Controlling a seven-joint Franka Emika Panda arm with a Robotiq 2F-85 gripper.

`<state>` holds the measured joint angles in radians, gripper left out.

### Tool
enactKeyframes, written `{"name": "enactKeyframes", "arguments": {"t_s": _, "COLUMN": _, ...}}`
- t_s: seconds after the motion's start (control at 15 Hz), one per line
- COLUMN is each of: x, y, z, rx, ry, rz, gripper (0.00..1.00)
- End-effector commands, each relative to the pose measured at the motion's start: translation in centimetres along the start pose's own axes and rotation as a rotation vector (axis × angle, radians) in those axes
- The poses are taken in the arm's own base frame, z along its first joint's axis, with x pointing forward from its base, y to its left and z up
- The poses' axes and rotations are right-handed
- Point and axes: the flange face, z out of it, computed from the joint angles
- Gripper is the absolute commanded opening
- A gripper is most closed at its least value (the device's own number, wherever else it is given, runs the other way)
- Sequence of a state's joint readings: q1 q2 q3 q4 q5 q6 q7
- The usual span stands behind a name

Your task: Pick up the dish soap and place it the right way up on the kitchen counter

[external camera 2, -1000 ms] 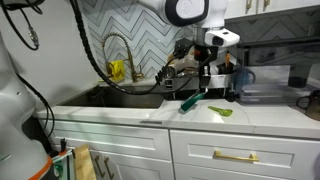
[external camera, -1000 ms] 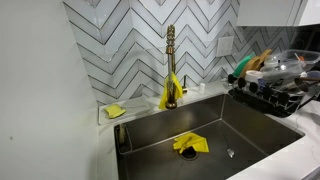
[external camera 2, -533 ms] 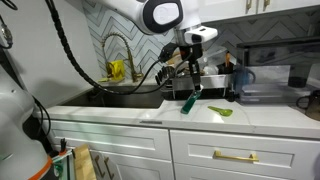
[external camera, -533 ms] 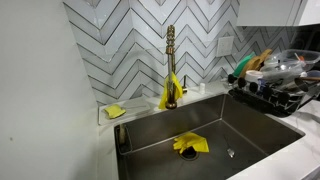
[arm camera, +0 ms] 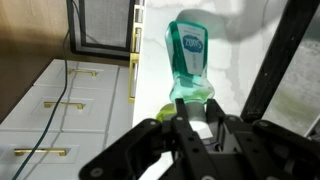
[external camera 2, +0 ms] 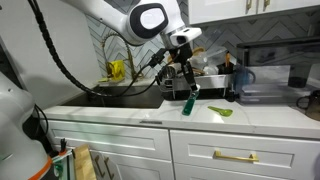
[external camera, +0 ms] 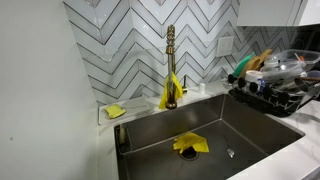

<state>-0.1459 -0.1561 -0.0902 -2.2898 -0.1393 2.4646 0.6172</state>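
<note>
The dish soap (external camera 2: 189,103) is a green translucent bottle with a blue label. In an exterior view it stands nearly upright, slightly tilted, on the white kitchen counter (external camera 2: 260,118) to the right of the sink. My gripper (external camera 2: 187,87) is above it, shut on the bottle's top end. In the wrist view the gripper (arm camera: 188,108) fingers clamp the bottle's neck, and the bottle body (arm camera: 188,60) with its label extends away over the white counter (arm camera: 150,70).
A steel sink (external camera: 200,135) holds a yellow cloth (external camera: 190,144). A gold faucet (external camera: 170,60) stands behind it. A dish rack (external camera: 275,85) with utensils sits beside the sink. A small green object (external camera 2: 222,111) lies on the counter near the bottle.
The arm has swung left and the bottle has gone from lying tilted on the counter to nearly upright, still in the gripper.
</note>
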Motion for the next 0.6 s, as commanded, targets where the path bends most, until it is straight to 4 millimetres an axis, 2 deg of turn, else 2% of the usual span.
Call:
{"name": "enactKeyframes", "arguments": {"t_s": 0.0, "x": -1.5, "y": 0.3, "z": -0.6, "rx": 0.011, "ry": 0.053, "rz": 0.022, "gripper": 0.53}}
{"name": "enactKeyframes", "arguments": {"t_s": 0.2, "x": -1.2, "y": 0.4, "z": -1.4, "rx": 0.023, "ry": 0.064, "rz": 0.030, "gripper": 0.74}}
{"name": "enactKeyframes", "arguments": {"t_s": 0.4, "x": -0.6, "y": 0.9, "z": -3.2, "rx": 0.050, "ry": 0.061, "rz": 0.029, "gripper": 0.96}}
{"name": "enactKeyframes", "arguments": {"t_s": 0.53, "x": -0.2, "y": 1.4, "z": -4.6, "rx": 0.112, "ry": 0.017, "rz": 0.014, "gripper": 1.00}}
